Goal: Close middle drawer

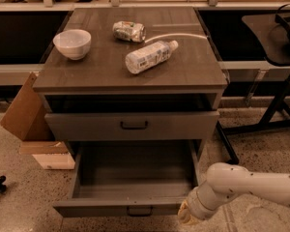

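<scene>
Your dark grey-brown wooden middle drawer (111,208) stands pulled far out at 6 o'clock, under a similar wooden drawer (87,125) that is only slightly out. Your pale gripper (187,215) sits at 5 o'clock, at the right end of the middle drawer's front panel and seemingly touching it; how wide it is set can't be made out. On the wooden counter (193,71), a white bowl (72,43) rests at 10 o'clock and a clear plastic bottle (149,56) lies near 12.
</scene>
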### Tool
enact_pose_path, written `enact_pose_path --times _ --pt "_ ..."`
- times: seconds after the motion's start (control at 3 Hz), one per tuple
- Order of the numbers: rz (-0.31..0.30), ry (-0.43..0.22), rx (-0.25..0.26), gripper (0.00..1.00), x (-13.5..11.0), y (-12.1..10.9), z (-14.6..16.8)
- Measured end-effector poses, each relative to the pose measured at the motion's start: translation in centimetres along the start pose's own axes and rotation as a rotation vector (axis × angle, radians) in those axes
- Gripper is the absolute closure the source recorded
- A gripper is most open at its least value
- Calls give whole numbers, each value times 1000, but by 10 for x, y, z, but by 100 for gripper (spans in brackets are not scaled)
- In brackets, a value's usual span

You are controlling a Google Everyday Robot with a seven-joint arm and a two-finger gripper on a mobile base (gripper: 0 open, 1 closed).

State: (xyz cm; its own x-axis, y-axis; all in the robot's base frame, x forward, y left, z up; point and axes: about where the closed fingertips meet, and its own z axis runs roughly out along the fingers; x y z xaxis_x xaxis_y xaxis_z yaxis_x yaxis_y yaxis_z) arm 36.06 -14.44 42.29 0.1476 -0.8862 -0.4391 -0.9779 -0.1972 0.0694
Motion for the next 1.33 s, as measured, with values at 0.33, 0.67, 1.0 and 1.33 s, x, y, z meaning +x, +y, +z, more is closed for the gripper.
enact_pose_path --times 0.33,0.67,1.0,1.33 --pt "15 -17 9 100 7 -6 24" --pt "46 -32 37 100 14 -17 42" --pt "80 -42 85 100 18 -32 46" --pt "80 -42 85 100 18 -32 46"
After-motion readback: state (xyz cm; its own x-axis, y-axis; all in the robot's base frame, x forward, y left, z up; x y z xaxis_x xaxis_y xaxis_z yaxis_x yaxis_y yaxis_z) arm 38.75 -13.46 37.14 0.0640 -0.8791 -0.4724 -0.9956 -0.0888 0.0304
